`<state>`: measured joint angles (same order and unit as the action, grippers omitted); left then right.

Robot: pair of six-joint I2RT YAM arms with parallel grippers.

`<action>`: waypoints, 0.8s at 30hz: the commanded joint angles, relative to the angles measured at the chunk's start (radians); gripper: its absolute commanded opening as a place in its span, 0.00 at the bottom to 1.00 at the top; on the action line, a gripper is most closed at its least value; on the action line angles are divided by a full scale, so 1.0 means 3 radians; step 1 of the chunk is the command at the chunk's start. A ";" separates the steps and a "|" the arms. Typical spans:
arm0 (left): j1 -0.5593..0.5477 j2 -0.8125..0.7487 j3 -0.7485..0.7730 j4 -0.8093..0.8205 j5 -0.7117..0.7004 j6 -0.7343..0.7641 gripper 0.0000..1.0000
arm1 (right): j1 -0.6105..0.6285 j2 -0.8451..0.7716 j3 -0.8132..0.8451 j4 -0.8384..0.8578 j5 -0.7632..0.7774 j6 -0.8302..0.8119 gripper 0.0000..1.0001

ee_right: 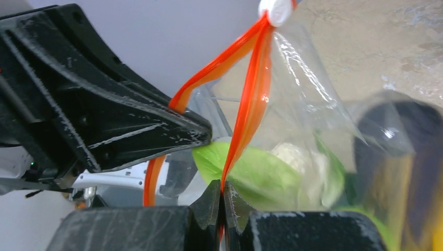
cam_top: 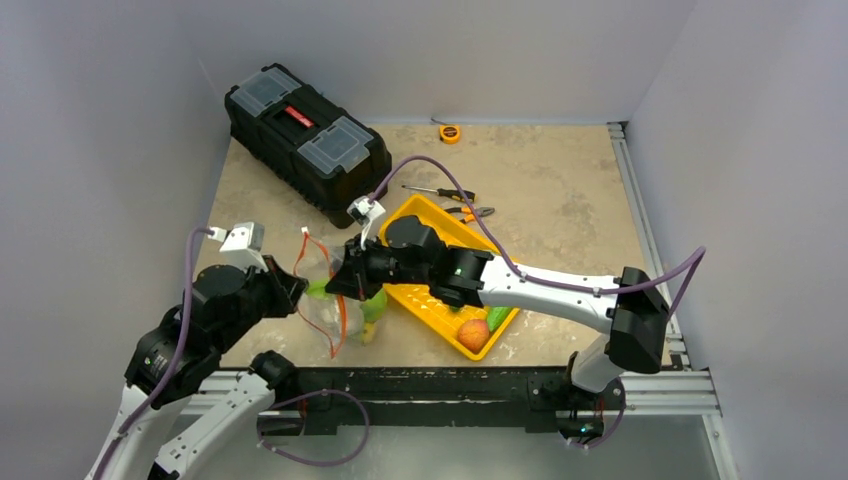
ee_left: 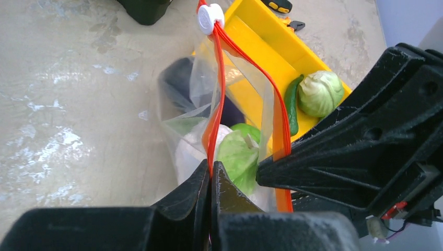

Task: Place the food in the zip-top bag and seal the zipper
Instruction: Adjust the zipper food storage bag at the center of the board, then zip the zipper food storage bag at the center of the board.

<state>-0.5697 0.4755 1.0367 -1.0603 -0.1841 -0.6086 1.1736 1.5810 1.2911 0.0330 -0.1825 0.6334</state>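
Observation:
The clear zip-top bag hangs between my two grippers, mouth held apart. My left gripper is shut on one side of the red-orange zipper. My right gripper is shut on the other side of the zipper. The white slider sits at the far end of the zipper. Inside the bag are white cauliflower, green leaves and purple eggplant. A cabbage and a cucumber lie in the yellow tray, with an orange peach.
A black toolbox stands at the back left. A yellow tape measure, a screwdriver and pliers lie behind the tray. The tray lies right of the bag. The metal frame rail runs along the right edge.

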 commanded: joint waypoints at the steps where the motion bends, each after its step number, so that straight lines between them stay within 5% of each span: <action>1: 0.0014 -0.0083 -0.0230 0.0545 0.0019 -0.0346 0.00 | 0.0028 -0.0066 -0.0079 0.0401 -0.0207 -0.0097 0.00; 5: 0.0015 -0.0023 -0.0320 0.0623 0.0077 -0.0385 0.10 | 0.0037 -0.0077 -0.0146 0.0422 -0.0224 -0.0097 0.00; 14: 0.0017 -0.0105 -0.0430 0.0907 0.0205 -0.0339 0.54 | 0.0043 -0.0090 -0.0205 0.0429 -0.0220 -0.0070 0.00; 24: 0.0016 0.0117 -0.0270 0.0817 -0.0085 -0.0525 0.62 | 0.0111 -0.0065 -0.0147 0.0409 -0.0178 -0.0094 0.00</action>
<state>-0.5694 0.4644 0.9092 -0.8368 -0.1551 -0.7177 1.1904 1.5810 1.2335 0.0940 -0.2276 0.6247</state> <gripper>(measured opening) 0.620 0.004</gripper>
